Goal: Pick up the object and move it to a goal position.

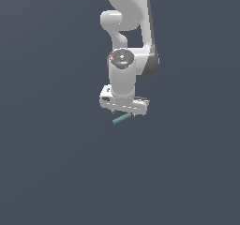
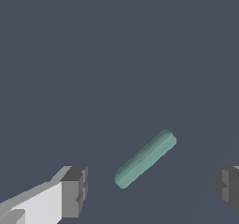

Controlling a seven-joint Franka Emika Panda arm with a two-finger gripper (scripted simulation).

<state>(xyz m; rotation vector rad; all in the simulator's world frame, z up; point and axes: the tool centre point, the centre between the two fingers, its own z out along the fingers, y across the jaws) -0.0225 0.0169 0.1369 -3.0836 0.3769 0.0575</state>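
The white gripper (image 1: 124, 112) hung with its jaws spread wide and holding nothing, while the teal-green rod (image 1: 121, 119) lay slantwise just beneath it, seen in the wrist view (image 2: 145, 159) between the two dark fingertips (image 2: 74, 191) and touching neither of them

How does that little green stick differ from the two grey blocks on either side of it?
The teal-green rod is slim and rounded at its ends; the gripper's grey fingertips are squat, square-edged blocks. The rod lies slanted and loose, touching neither; the fingertips face each other, fixed to the white arm. The rod is coloured; the fingertips are plain grey. With the jaws this wide apart, the rod fits easily between them.
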